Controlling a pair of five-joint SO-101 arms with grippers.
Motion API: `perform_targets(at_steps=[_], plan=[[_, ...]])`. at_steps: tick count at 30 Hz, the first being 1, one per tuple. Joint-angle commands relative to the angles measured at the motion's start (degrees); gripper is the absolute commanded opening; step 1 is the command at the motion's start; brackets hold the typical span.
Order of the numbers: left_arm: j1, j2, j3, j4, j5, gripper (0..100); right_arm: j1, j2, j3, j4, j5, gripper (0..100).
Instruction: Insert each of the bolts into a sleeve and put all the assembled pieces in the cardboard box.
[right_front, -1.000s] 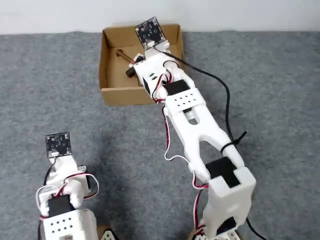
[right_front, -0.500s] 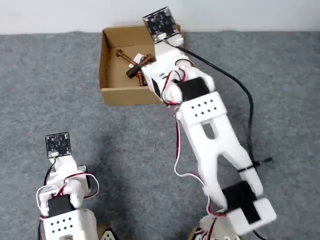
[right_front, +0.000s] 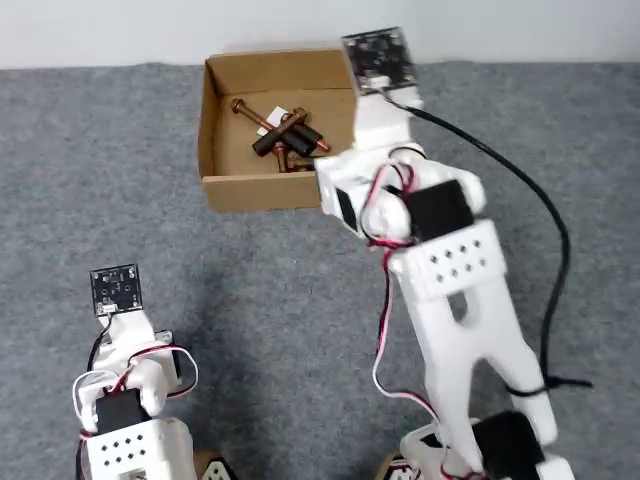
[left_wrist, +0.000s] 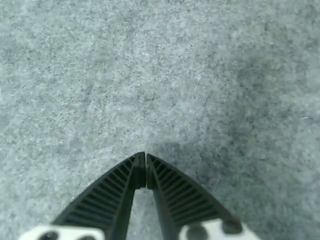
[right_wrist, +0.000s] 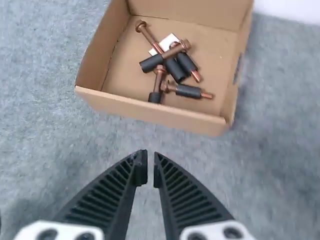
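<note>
My right gripper (right_wrist: 149, 172) hangs just outside the cardboard box (right_wrist: 150, 112). Its jaws are pressed almost together and hold nothing. The box sits straight ahead of the jaw tips, close by, with its near wall facing them and its open top up.

The bolts in their black sleeves (right_wrist: 172, 67) lie in a little heap on the box floor, past that near wall. They cross over each other, so they do not all point one way. The piece closest to the jaws (right_wrist: 187, 91) lies sideways across the line of the jaws. The one beside it (right_wrist: 157, 87) points more or less toward them.

My left gripper (left_wrist: 145, 170) is clenched tight on nothing, with only the grey mat (left_wrist: 150, 75) in front of its tips. From above, the left arm (right_front: 130, 400) is well apart from the box, so the right arm is much the nearer one.

I think the job is close to done, since the pieces I can see are all in the box. If I need to go back in, the right jaws must open and go up over the near wall first.
</note>
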Motion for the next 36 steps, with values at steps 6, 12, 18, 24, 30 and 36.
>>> perform_targets(at_steps=[6,12,18,24,30,36], plan=[[-0.53,-0.18,-0.40,-1.14,0.18,1,6.20,-12.09,4.22,12.62,-1.49,0.8],[-0.53,-0.18,-0.40,-1.14,0.18,1,7.08,-28.44,21.80,12.62,-1.41,0.8],[-0.53,-0.18,-0.40,-1.14,0.18,1,7.16,-50.68,44.04,8.22,-1.41,0.8],[-0.53,-0.18,-0.40,-1.14,0.18,1,7.25,-71.87,61.63,5.32,-1.14,0.8],[-0.53,-0.18,-0.40,-1.14,0.18,1,7.69,-85.49,71.82,5.67,-0.97,0.8],[-0.53,-0.18,-0.40,-1.14,0.18,1,16.57,-86.29,75.25,2.59,3.78,0.8]])
